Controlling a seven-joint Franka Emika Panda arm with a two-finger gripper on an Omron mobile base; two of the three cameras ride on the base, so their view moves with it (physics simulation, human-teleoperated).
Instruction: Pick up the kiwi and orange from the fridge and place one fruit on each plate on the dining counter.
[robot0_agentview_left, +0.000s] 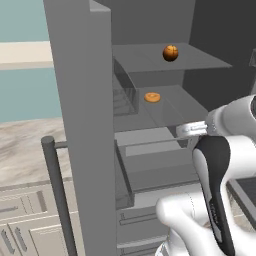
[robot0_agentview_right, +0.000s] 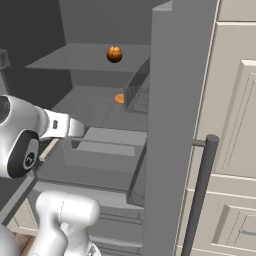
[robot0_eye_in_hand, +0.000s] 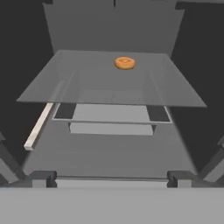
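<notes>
The hand (robot0_eye_in_hand: 111, 179) is seen released, fingers spread wide, nothing grasped, aimed into the open fridge (robot0_agentview_left: 85, 100). The orange (robot0_agentview_left: 170, 53) sits on the upper shelf, above and beyond the hand (a flat orange disc (robot0_eye_in_hand: 124, 63) lies 1 shelf lower, ahead).

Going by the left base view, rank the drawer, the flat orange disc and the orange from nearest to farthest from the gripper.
1. drawer: just beyond the arm's hand, below the shelves.
2. flat orange disc: on the middle shelf, above the drawer.
3. orange: on the top shelf, highest and deepest in the fridge.
</notes>
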